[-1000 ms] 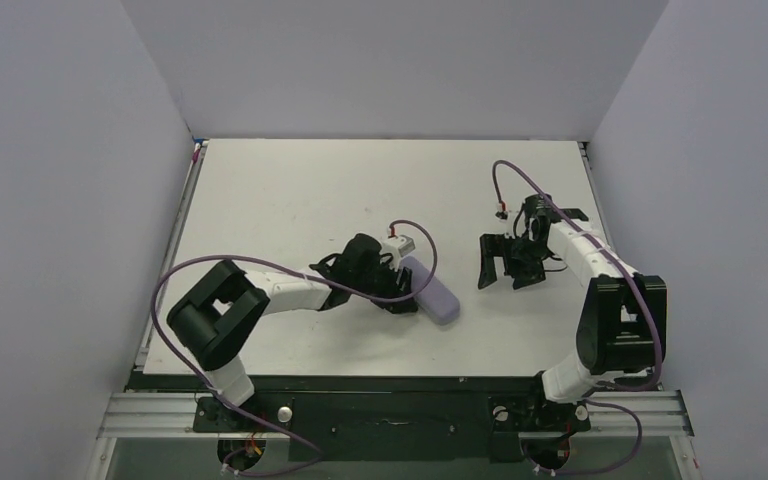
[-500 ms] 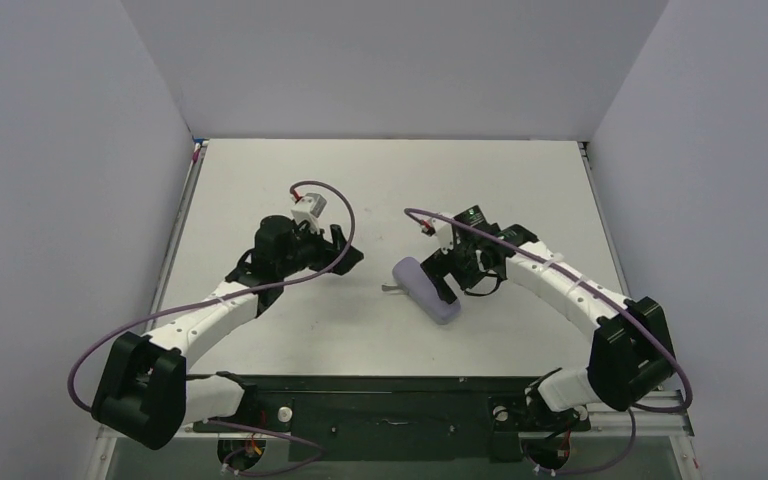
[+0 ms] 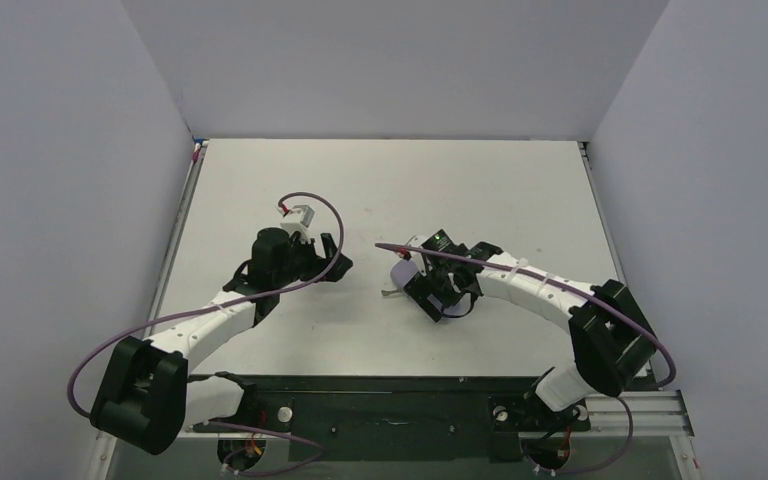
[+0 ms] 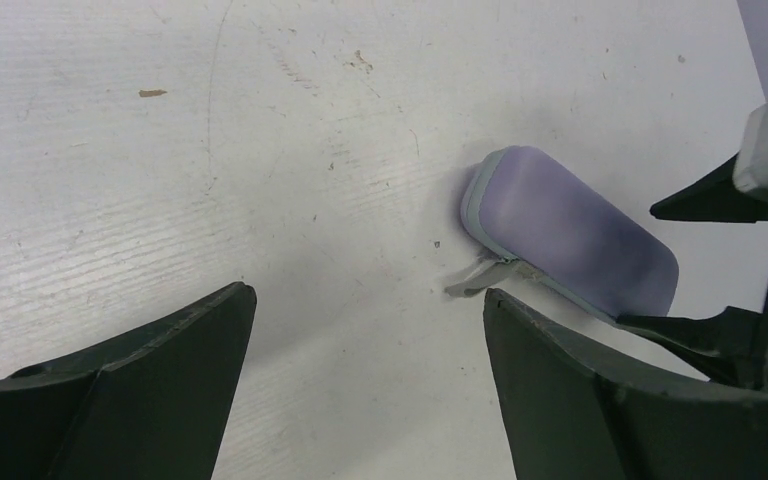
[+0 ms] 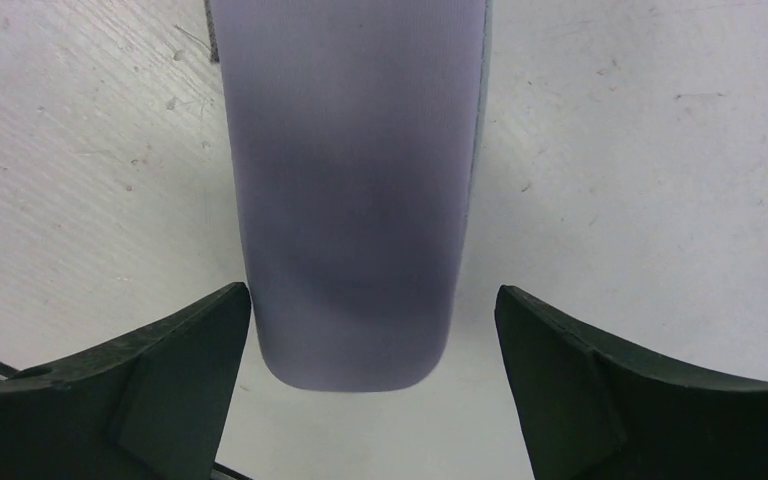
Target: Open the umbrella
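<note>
The lavender pouch (image 5: 350, 190) lies flat on the white table (image 3: 290, 190), its zip shut, and a grey zip pull (image 4: 470, 280) sticks out at its left end. The umbrella itself is not visible. My right gripper (image 5: 372, 295) is open and hangs over the pouch's near end, one finger on each side. In the top view the right gripper (image 3: 440, 295) covers most of the pouch (image 3: 402, 271). My left gripper (image 3: 338, 256) is open and empty, a short way left of the pouch (image 4: 570, 240).
Grey walls close in the table on the left, back and right. A black rail (image 3: 390, 400) with the arm bases runs along the near edge. Purple cables loop over both arms.
My left gripper has let go of the pouch and drawn back to the left. My right arm has swung in from the right and now stands over the pouch.
</note>
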Robot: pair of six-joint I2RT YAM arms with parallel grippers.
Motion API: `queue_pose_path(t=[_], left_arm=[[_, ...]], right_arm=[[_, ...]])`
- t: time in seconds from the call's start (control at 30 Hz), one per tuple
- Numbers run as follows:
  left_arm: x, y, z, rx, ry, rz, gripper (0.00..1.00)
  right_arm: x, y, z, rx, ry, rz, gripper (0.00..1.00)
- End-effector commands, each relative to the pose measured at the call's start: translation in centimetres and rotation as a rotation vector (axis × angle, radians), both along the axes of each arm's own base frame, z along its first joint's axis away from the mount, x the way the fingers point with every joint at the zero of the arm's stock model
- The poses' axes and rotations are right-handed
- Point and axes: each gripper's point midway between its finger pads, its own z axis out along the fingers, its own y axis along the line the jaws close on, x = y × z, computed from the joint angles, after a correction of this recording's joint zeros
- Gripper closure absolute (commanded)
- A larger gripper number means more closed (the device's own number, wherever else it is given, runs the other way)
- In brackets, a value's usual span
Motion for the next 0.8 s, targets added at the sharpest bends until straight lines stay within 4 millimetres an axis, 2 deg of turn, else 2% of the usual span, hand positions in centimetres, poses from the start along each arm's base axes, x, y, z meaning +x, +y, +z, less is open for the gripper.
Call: queue_pose_path(t=[0.0, 0.13, 0.23, 0.33, 0.4, 0.57, 0.67, 0.77], left_arm=[[1.2, -0.2, 2.0, -0.043, -0.072, 0.014, 0.19], [0.6, -1.4, 1.6, -0.051, -0.095, -0.069, 0.27], [0.2, -2.5, 0.9, -0.042, -0.123, -0.132, 0.35], [0.1, -3.5, 0.2, -0.022, -0.14, -0.172, 0.44], [0.0, -4.5, -0.5, -0.003, -0.148, -0.199, 0.47], [-0.2, -6.8, -2.0, 0.035, -0.165, -0.257, 0.53], [0.5, -7.4, -3.3, 0.054, -0.159, -0.256, 0.59], [0.9, -8.6, -3.5, 0.041, -0.178, -0.286, 0.63]], right_arm=[[1.2, 0.0, -1.3, -0.047, -0.052, -0.035, 0.15], [1.0, -0.9, -2.1, -0.041, 0.002, -0.038, 0.3], [0.5, -1.6, -2.7, 0.029, 0.123, -0.042, 0.4], [0.5, -1.4, -2.6, 0.093, 0.208, -0.01, 0.56], [0.3, -1.6, -2.8, 0.103, 0.259, 0.012, 0.61], [-0.1, -2.3, -2.9, 0.086, 0.291, 0.07, 0.68], [-0.3, -2.6, -2.9, 0.076, 0.284, 0.097, 0.7], [-0.5, -2.9, -3.0, 0.068, 0.277, 0.104, 0.71]])
